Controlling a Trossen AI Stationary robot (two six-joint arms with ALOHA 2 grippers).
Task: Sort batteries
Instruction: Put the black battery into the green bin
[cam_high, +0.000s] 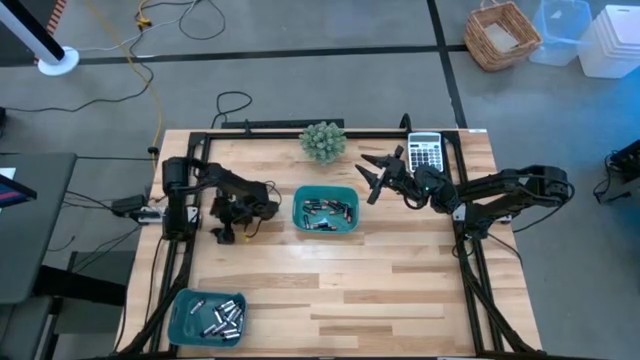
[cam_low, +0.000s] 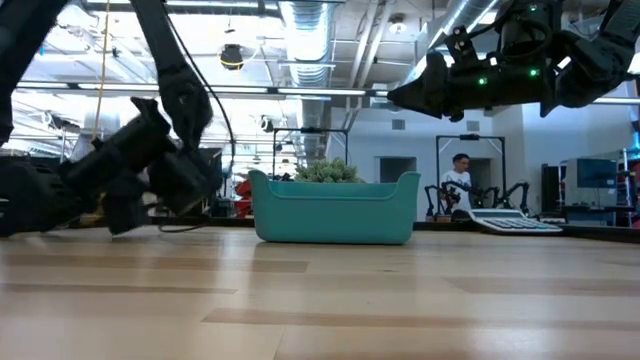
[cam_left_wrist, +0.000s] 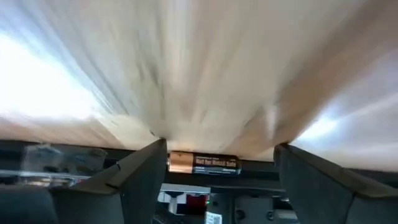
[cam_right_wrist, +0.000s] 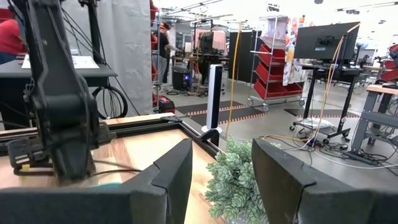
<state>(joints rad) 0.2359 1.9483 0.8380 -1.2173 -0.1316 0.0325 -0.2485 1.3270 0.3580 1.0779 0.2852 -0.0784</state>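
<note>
Several batteries (cam_high: 326, 211) lie in a teal tray (cam_high: 300, 196) at the table's middle, and more batteries (cam_high: 222, 316) lie in a second teal tray (cam_high: 182, 318) at the near left corner. My left gripper (cam_high: 232, 230) is open, low over the table to the left of the middle tray. One copper-and-black battery (cam_left_wrist: 204, 163) lies crosswise between its fingers. My right gripper (cam_high: 372, 177) hangs open, raised above the table to the right of the middle tray, with nothing between its fingers. My left gripper: the battery's copper end (cam_left_wrist: 179, 162) stands right at the inner side of one finger (cam_left_wrist: 146, 174). Whether they touch, I cannot tell. The other finger (cam_left_wrist: 311, 180) stands well clear of the battery's black end.
A small green plant (cam_high: 323, 140) stands at the far edge behind the middle tray, and a grey calculator (cam_high: 426, 152) lies at the far right. A dark frame (cam_high: 470, 270) runs along the table's sides. Bare wood spreads over the near half.
</note>
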